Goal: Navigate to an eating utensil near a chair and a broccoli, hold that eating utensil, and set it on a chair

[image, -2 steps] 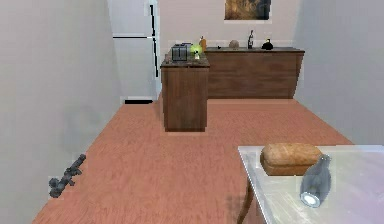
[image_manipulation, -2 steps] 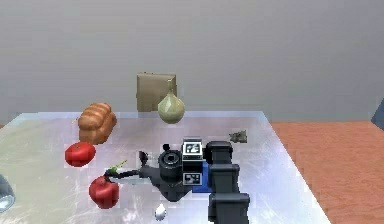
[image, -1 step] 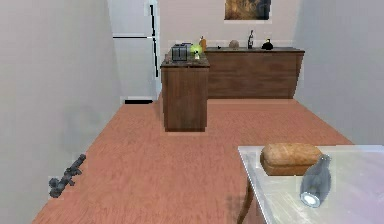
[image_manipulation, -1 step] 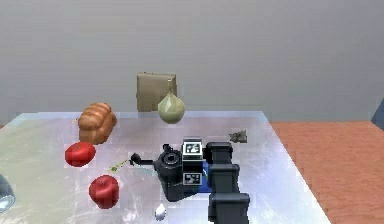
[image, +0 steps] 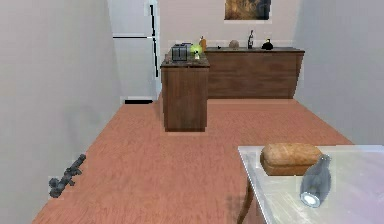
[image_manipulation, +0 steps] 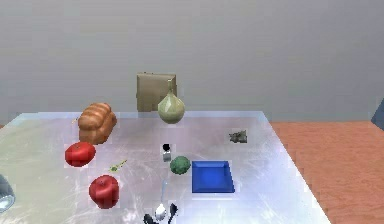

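Observation:
On the pale table [image_manipulation: 270, 165] in the arm side view, a thin pale utensil-like sliver [image_manipulation: 165, 186] lies just below a small dark green lump, likely the broccoli [image_manipulation: 180, 165]. A brown chair back [image_manipulation: 155, 93] stands behind the table's far edge. At the bottom edge, the gripper [image_manipulation: 158, 212] shows on either side of a silvery spoon bowl, right at the sliver's near end. I cannot tell whether it holds anything.
Also on the table are a bread loaf [image_manipulation: 97, 122], two red fruits [image_manipulation: 80, 154], a pale round vase [image_manipulation: 172, 108], a blue square dish [image_manipulation: 213, 178] and a small shaker [image_manipulation: 166, 152]. Ahead lie open wood floor, a brown counter [image: 186, 95], a white fridge [image: 135, 50] and a dark object on the floor [image: 68, 176].

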### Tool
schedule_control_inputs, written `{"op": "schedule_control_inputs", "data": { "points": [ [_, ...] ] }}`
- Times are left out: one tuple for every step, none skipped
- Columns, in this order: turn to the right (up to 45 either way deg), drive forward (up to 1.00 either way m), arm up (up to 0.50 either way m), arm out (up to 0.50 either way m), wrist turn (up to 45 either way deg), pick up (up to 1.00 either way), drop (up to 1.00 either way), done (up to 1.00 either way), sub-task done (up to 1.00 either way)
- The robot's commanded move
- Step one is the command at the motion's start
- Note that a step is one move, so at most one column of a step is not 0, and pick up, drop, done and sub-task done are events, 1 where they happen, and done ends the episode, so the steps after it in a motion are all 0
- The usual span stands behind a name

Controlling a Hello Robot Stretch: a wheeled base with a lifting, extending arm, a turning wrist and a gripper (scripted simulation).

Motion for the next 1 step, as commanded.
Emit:
{"op": "schedule_control_inputs", "data": {
  "points": [
    [0.0,0.00,0.00,0.00,0.0,1.00,0.00,0.00,0.00]
  ]
}}
